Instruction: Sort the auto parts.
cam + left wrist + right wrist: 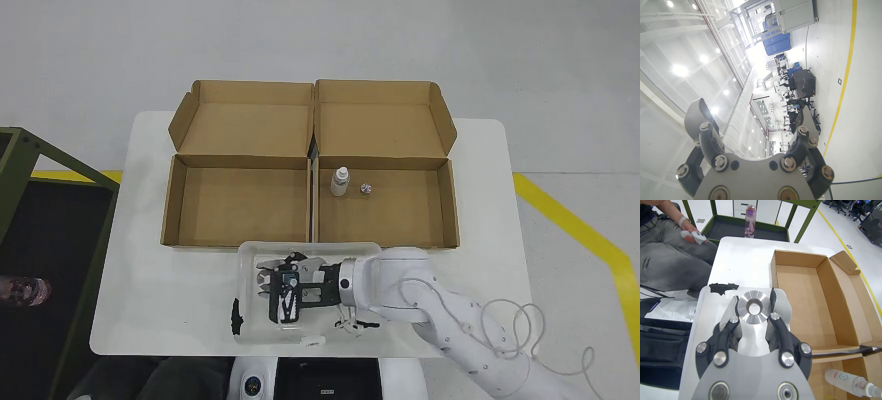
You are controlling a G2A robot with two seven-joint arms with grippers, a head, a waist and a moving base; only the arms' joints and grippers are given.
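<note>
A round silver metal disc (754, 309) with a centre hole sits between the fingers of my right gripper (754, 303), which is shut on it from both sides, well above the white tray (702, 306). From above, that right gripper (288, 292) lies over the tray (370, 250) at the table's near edge. The left cardboard box (240, 205) is empty. In the right cardboard box (400, 210) are a small white bottle (341, 181) and a small metal part (366, 187). My left gripper (752, 109) is open, pointing out across the room, and holds nothing.
Both boxes have their lids folded back toward the far side. A strip of black tape (723, 288) sticks to the tray's rim. A green cart (40, 230) stands close to the table's left side, with a pink bottle (750, 220) on it.
</note>
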